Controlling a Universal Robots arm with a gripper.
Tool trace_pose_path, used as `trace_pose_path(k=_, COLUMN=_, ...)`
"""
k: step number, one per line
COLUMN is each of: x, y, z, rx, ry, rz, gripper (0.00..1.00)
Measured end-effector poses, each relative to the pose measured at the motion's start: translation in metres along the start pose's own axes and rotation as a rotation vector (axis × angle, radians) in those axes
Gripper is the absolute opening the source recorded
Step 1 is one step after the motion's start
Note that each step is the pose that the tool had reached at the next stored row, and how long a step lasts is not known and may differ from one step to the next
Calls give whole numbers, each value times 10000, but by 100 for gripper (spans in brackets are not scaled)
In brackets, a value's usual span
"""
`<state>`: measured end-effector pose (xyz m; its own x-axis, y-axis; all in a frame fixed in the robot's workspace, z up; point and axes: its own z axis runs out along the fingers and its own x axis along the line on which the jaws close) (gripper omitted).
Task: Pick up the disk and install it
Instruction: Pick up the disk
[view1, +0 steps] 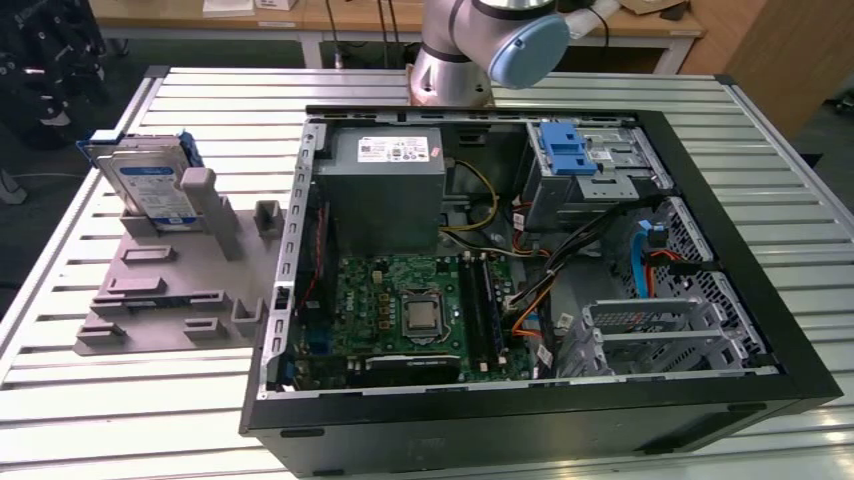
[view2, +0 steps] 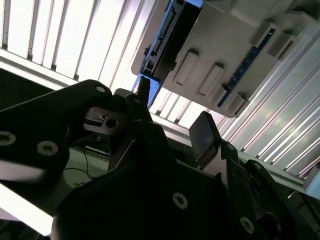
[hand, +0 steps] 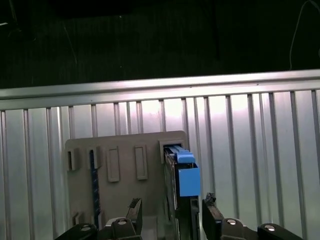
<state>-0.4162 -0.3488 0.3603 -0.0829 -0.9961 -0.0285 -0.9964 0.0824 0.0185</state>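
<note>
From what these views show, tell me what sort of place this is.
Probably a robotics lab or workshop: a robot arm stands at a slatted metal table, an opened computer case lies on it, and a grey fixture beside the case holds the disk upright.

**Cam setup: one wide, two on the wrist**

Exterior view: high up, angled down, takes in the whole slatted table (view1: 134, 420). Open computer case (view1: 534, 430) sits mid-frame, the grey fixture plate (view1: 160, 290) is near the table edge at the exterior view's left, and the arm base (view1: 447, 75) is at the far edge.
First wrist view: close, sighting past the gripper (hand: 172, 202) onto the plate and the disk (hand: 189, 180) standing in it.
Second wrist view: closer, tilted, gripper body in the foreground.
All three share plate, disk and table slats.
</note>
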Motion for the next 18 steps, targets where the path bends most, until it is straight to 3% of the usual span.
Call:
trace_pose_path(k=7, x=-26, y=9, z=28, rx=-3, ry=4, rz=-211, gripper=59)
trace_pose_path(k=18, x=-79, y=68, z=126, rx=8, ry=3, rz=-214, gripper=59)
